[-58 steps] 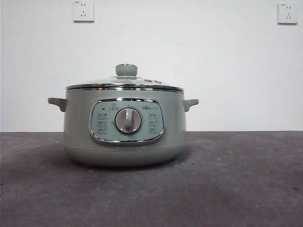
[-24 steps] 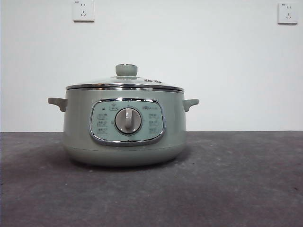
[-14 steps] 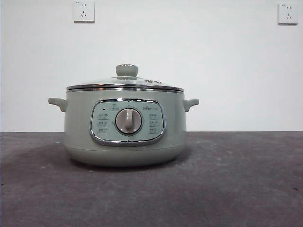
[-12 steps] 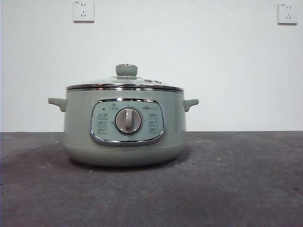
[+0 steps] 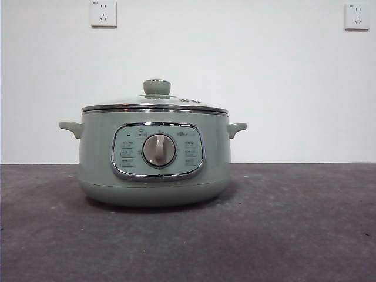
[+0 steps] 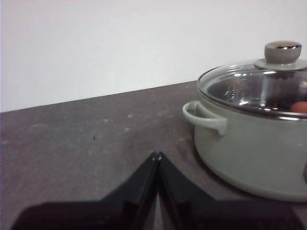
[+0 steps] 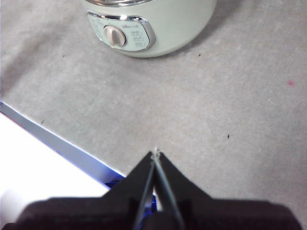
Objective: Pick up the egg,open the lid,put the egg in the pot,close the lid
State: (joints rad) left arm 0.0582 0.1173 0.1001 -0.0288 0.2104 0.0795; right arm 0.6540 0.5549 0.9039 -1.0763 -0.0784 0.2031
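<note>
The sage-green pot (image 5: 94,158) stands on the dark table with its dial facing the front camera. The glass lid (image 5: 117,104) sits closed on it, knob upward. In the left wrist view, a reddish-brown egg (image 6: 300,106) shows through the lid (image 6: 240,86), inside the pot (image 6: 249,148). My left gripper (image 6: 156,155) is shut and empty, well above the table, short of the pot's handle. High above the table in front of the pot (image 7: 168,28), my right gripper (image 7: 156,152) is shut and empty. Neither arm shows in the front view.
Two wall sockets (image 5: 103,13) (image 5: 356,16) are on the white wall behind. In the right wrist view, the table's front edge (image 7: 67,146) with a blue strip runs below my right gripper. Bare tabletop (image 5: 294,223) lies around the pot.
</note>
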